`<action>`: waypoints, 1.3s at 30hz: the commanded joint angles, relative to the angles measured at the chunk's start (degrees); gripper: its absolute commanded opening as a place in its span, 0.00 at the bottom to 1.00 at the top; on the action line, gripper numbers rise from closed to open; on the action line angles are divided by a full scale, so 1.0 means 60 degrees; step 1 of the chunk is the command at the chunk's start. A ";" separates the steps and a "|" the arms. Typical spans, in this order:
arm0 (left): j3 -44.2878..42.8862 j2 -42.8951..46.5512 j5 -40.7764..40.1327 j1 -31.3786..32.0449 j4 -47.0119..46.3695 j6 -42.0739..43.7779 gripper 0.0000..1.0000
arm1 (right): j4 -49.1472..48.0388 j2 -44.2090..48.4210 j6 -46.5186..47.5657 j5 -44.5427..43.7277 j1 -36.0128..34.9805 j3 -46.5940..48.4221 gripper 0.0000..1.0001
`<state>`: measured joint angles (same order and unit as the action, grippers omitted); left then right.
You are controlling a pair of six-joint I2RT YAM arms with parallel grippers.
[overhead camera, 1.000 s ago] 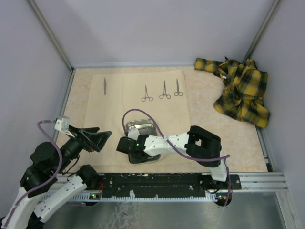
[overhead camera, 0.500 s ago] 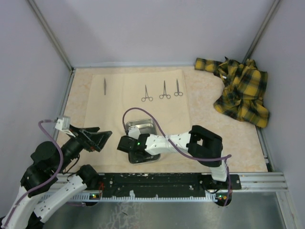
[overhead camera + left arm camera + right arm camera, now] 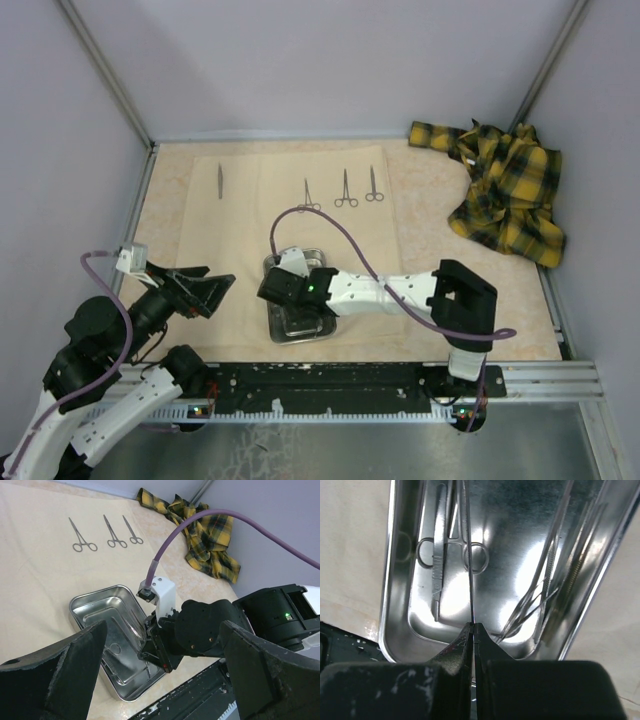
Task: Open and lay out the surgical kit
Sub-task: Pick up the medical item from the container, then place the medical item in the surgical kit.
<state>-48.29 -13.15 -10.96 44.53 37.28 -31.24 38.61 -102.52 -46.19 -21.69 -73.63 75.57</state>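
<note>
The steel tray [image 3: 283, 333] sits on the pale beige cloth wrap [image 3: 230, 235] near the front. My right gripper [image 3: 288, 290] hangs over the tray, shut on a thin metal instrument [image 3: 468, 555] seen edge-on. Inside the tray [image 3: 395, 620] lie a flat handle [image 3: 438, 575], ring-handled forceps [image 3: 479, 559] and tweezers [image 3: 547, 587]. One tweezers [image 3: 220, 181] and three forceps [image 3: 345, 190] lie in a row on the cloth's far part. My left gripper [image 3: 205, 290] is open and empty, left of the tray; its view shows the tray [image 3: 92, 612] and right gripper [image 3: 157, 652].
A yellow-and-black plaid cloth [image 3: 505, 190] lies crumpled at the far right corner; it also shows in the left wrist view [image 3: 210, 540]. The right arm's purple cable [image 3: 330, 235] arcs over the cloth. Walls close in the table on three sides.
My right gripper has moved a little toward the far side over the tray, with the thin instrument in its jaws, and its arm has stretched out. The left arm has not moved.
</note>
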 commanded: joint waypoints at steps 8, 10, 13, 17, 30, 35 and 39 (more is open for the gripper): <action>0.0074 -0.0018 -0.0044 0.0033 -0.0239 0.0020 1.00 | -0.1877 0.2249 0.0168 0.1184 0.0953 -0.1517 0.00; 0.0080 -0.0019 -0.0048 0.0034 -0.0247 0.0028 1.00 | -0.2100 0.2498 0.0233 0.1532 0.1120 -0.1730 0.00; 0.0076 0.0004 -0.0034 0.0034 -0.0231 0.0022 1.00 | -0.2479 0.3040 0.0368 0.2201 0.1574 -0.2243 0.00; 0.0080 -0.0004 -0.0039 0.0033 -0.0195 0.0022 1.00 | -0.2729 0.3965 0.0593 0.2992 0.2419 -0.3092 0.00; 0.0160 -0.0130 0.0076 0.0033 -0.0379 -0.0029 1.00 | -0.3463 0.6313 0.1769 0.6717 0.6431 -0.5451 0.00; 0.0213 -0.0234 0.0151 0.0030 -0.0485 -0.0037 1.00 | -0.3823 0.6042 0.2101 0.7880 0.7565 -0.5869 0.00; 0.0265 -0.0284 0.0156 0.0033 -0.0535 -0.0037 1.00 | -0.4054 0.5502 0.2317 0.7941 0.7824 -0.5853 0.00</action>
<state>-47.31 -14.22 -10.90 44.53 36.07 -31.31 18.72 -67.11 -35.00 21.10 -28.03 40.05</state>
